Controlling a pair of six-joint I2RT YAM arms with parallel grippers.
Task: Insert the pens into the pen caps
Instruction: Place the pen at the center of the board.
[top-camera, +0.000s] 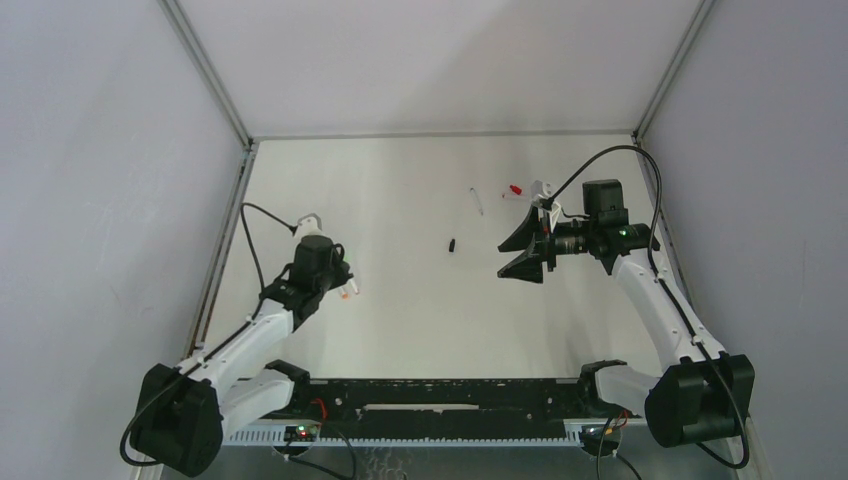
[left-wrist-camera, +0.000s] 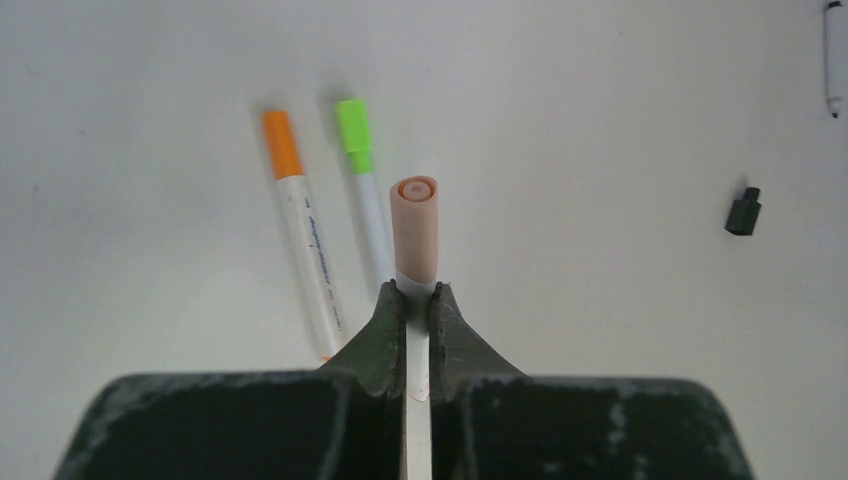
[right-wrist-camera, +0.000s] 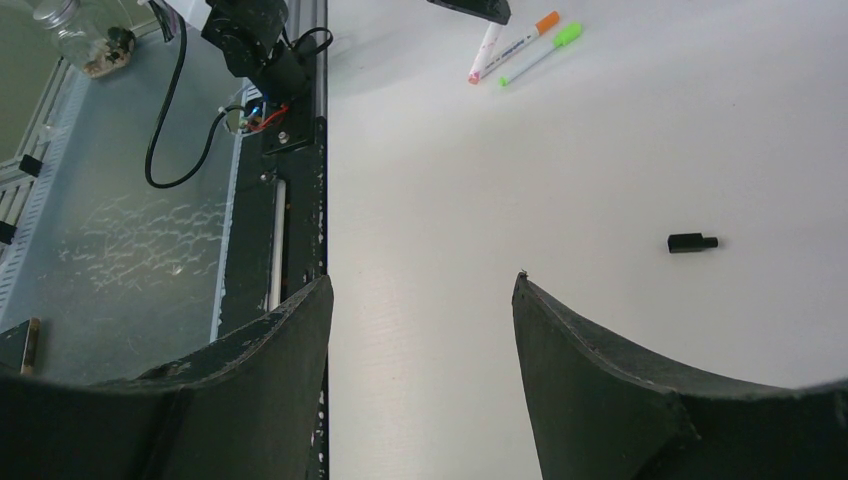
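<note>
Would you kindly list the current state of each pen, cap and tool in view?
left tool: shut on peach pen
peach pen: capped, held
orange pen: capped, lying flat
green pen: capped, lying flat
black cap: loose, off pen
black-tipped pen: uncapped, lying flat
right tool: open, empty

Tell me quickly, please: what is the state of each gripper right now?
Left gripper: closed, holding a peach-capped pen.
Right gripper: open, holding nothing.
</note>
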